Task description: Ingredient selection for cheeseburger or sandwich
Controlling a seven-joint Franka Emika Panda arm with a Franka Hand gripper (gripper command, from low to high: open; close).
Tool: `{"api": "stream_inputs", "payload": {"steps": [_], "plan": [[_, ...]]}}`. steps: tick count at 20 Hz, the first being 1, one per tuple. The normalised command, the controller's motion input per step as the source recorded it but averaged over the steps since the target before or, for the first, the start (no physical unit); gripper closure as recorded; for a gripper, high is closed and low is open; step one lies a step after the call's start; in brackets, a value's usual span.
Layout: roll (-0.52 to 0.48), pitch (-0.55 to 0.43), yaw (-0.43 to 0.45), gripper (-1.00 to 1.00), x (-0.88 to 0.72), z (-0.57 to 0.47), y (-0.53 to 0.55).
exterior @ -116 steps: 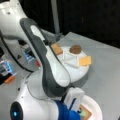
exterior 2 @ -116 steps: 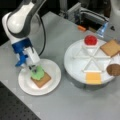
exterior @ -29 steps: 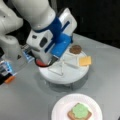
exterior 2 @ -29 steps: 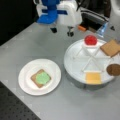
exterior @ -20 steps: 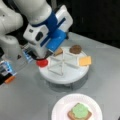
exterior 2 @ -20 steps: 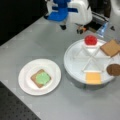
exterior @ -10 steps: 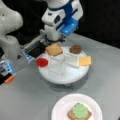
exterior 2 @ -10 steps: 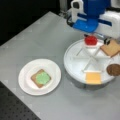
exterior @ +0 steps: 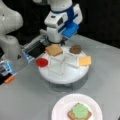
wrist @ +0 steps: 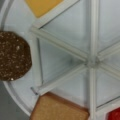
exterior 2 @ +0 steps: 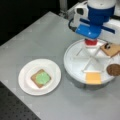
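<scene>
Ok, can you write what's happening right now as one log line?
gripper: over divided tray | plate: toast with lettuce on top | tray holds: tomato, toast square, patty, cheese

Lettuce (exterior 2: pixel 42 77) on toast (exterior 2: pixel 35 80) on a plate (exterior 2: pixel 25 85) — the ingredient tray (exterior 2: pixel 75 67) just beside, toward a front view's right.

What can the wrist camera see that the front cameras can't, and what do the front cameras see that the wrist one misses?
Only the wrist view shows the tray's dividers up close from straight above; the tool does not show there. Only the front views show the paper plate with toast and lettuce on it, and the tool's blue and white housing above the tray. Both share the patty, cheese, second toast and tomato.
</scene>
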Motion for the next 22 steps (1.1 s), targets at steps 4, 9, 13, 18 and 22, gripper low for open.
{"api": "stream_inputs", "payload": {"steps": [4, 9, 13, 18, 22], "plan": [[-0.17, -0.07, 0.157, -1.0, -0.03, -0.15, -0.18], [-0.075, -0.135, 0.169, -1.0, -0.01, -0.28, -0.18], [-0.034, -0.16, 0.15, -1.0, -0.04, -0.43, -0.2], [0.016, -0.163, 0.107, -1.0, -0.1, -0.39, -0.1], [0.02, -0.164, 0.08, -1.0, -0.13, -0.22, 0.0]]}}
